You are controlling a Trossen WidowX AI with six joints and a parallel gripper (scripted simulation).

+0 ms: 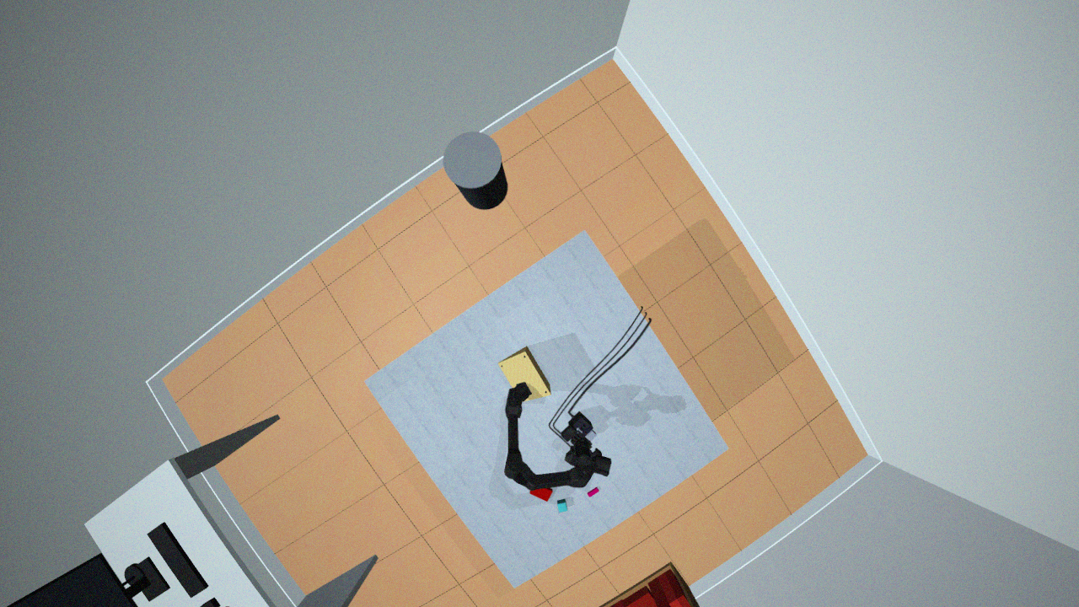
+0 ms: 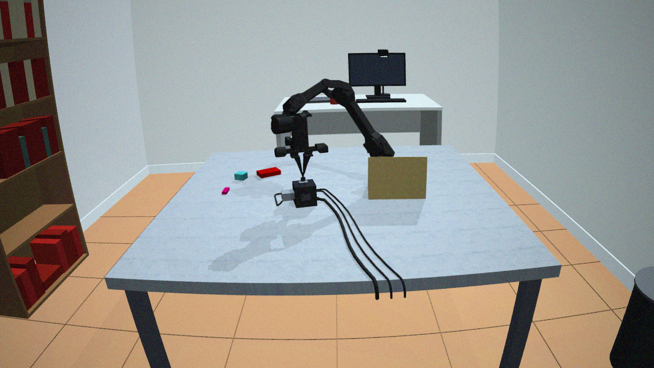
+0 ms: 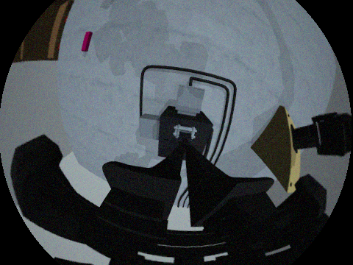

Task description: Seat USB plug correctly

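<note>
Gripper [image 2: 301,177] pinches nearly shut on USB plug [image 2: 301,180]; plug stands in power cube [image 2: 305,193] top socket.

Arm bent over, fingers [image 2: 302,170] pointing down, clamped on plug [image 2: 301,179].

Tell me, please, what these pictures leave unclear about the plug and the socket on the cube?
- Plug orientation: too small in the exterior view.
- Plug depth in the power cube: wrist view, hidden by the closed fingers.
- Socket: top view, covered by the gripper.
</note>
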